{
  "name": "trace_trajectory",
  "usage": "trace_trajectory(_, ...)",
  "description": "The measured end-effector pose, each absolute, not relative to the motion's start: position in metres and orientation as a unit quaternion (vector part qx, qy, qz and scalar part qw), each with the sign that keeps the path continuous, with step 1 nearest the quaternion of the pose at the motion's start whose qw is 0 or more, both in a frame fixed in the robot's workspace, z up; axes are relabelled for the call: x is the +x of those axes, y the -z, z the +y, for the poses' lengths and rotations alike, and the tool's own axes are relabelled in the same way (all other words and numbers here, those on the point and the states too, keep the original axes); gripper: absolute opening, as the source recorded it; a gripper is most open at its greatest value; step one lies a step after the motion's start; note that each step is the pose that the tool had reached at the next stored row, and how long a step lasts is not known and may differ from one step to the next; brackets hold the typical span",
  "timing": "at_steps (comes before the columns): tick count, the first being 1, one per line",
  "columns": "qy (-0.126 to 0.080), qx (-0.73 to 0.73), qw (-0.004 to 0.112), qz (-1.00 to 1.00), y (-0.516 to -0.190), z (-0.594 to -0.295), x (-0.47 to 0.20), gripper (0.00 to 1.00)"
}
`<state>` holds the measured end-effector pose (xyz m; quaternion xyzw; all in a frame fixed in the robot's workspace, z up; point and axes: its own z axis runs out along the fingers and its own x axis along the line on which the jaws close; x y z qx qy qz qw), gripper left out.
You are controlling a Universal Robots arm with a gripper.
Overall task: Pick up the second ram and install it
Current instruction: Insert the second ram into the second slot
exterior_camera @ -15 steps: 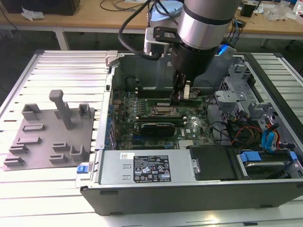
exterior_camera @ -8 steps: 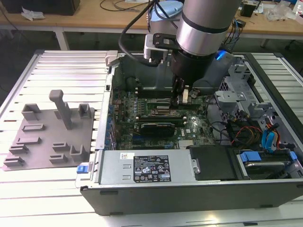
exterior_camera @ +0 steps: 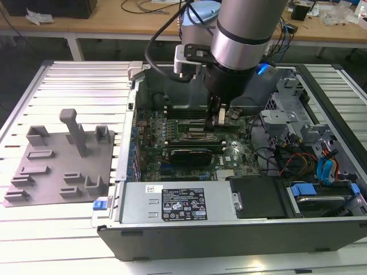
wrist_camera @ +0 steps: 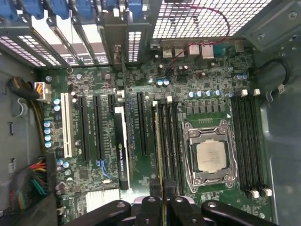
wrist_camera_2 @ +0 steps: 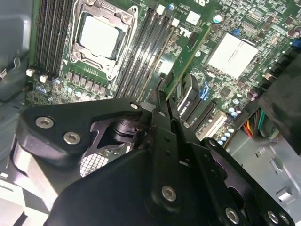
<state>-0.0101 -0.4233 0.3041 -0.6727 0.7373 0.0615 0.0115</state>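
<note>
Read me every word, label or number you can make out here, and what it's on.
power supply label: print too small to read.
white sticker on the same unit: too small to read.
expansion card edge: pale lettering, blurred.
motherboard markings: too small.
second ram, held in the claw: no readable print.

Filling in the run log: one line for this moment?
gripper: shut on second ram | location: over motherboard slots | ram: edge-on, held
</note>
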Motion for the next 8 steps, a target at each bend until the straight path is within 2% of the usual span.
trace_trajectory(8,-0.062,-0.673,0.011,0.737,-0.286,-0.423,-0.01,0.11)
